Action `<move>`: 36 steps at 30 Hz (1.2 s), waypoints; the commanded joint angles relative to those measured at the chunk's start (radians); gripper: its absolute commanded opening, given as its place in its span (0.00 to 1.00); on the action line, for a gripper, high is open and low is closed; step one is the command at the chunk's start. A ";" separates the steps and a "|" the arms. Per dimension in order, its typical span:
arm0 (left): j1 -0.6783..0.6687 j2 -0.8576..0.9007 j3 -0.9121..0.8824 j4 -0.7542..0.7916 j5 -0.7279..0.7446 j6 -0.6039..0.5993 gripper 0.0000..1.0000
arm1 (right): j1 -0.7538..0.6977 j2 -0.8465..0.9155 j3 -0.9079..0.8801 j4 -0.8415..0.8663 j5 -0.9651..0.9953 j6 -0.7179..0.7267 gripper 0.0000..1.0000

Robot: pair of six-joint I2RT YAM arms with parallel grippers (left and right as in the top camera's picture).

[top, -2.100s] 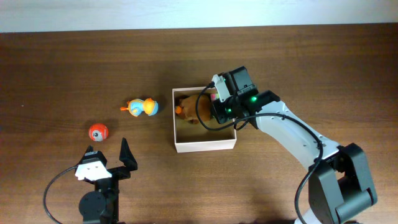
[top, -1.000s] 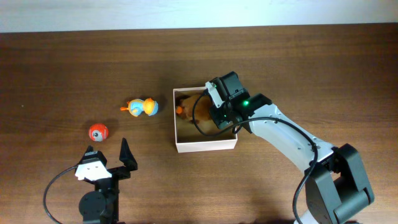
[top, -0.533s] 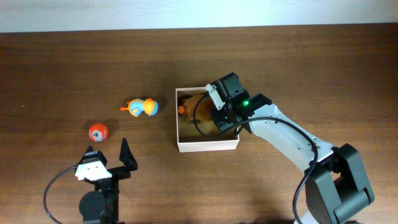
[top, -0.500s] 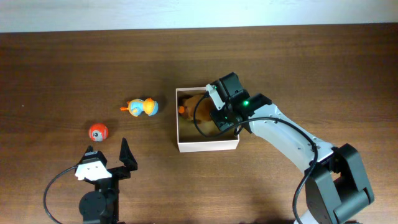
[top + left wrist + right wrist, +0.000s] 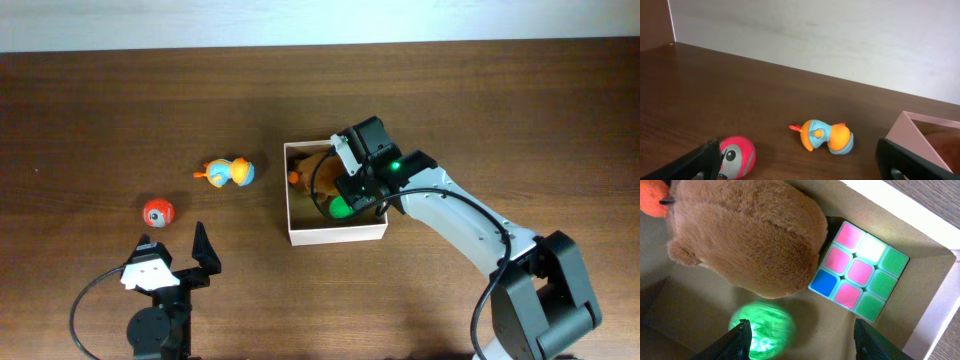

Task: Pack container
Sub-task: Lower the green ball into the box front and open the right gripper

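The tabletop (image 5: 480, 100) carries everything. The container (image 5: 335, 236), a white-walled square box, is set directly beneath the right jaws, and ahead and to the right of the left jaws. The right jaws are held spread above its cardboard floor, with nothing pinched.

Inside, a brown plush toy (image 5: 750, 235) is seen ahead of the right jaws, filling the far part of the box. A coloured puzzle cube (image 5: 860, 265) is tucked just beside it, on the side of the jaw at the right of the wrist view.

An orange-and-blue duck (image 5: 822, 136) is left outside on the tabletop, so the packing is judged part done. The duck lies ahead of the left jaws, about midway between them, and much nearer to them than to the right jaws. The left jaws are spread wide and empty. Its long axis runs crosswise, along the line from one jaw to the other, so a turn of the wrist would probably be needed to close across its narrow body.

A red ball (image 5: 737, 156) is closer, just ahead of the jaw at the left of that view. Nothing is seen between either toy and the left jaws.

A green ball (image 5: 762, 332), blurred, is seen low between the right jaws on or just above the box floor, and it is not gripped.
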 commanded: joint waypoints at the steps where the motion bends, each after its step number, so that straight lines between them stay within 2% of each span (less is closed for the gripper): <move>1: 0.004 -0.010 -0.005 -0.001 0.014 0.013 0.99 | 0.005 0.008 0.021 0.010 0.016 0.004 0.60; 13: 0.004 -0.010 -0.005 -0.001 0.014 0.013 0.99 | 0.041 0.007 0.067 -0.003 0.004 0.003 0.59; 15: 0.004 -0.010 -0.005 -0.001 0.014 0.013 0.99 | 0.065 0.007 0.092 -0.026 0.004 0.004 0.54; 21: 0.004 -0.010 -0.005 -0.001 0.014 0.013 0.99 | 0.129 0.007 0.126 -0.070 0.004 0.017 0.31; 23: 0.004 -0.010 -0.005 -0.001 0.014 0.013 0.99 | 0.135 0.007 0.126 -0.087 -0.002 0.044 0.27; 29: 0.004 -0.010 -0.005 -0.001 0.014 0.013 0.99 | 0.142 0.007 0.124 -0.079 -0.180 0.030 0.28; 33: 0.004 -0.010 -0.005 -0.001 0.014 0.013 0.99 | 0.155 0.007 0.139 -0.062 -0.180 0.019 0.31; 36: 0.004 -0.010 -0.005 -0.001 0.014 0.013 0.99 | 0.155 0.007 0.160 -0.058 -0.180 0.006 0.38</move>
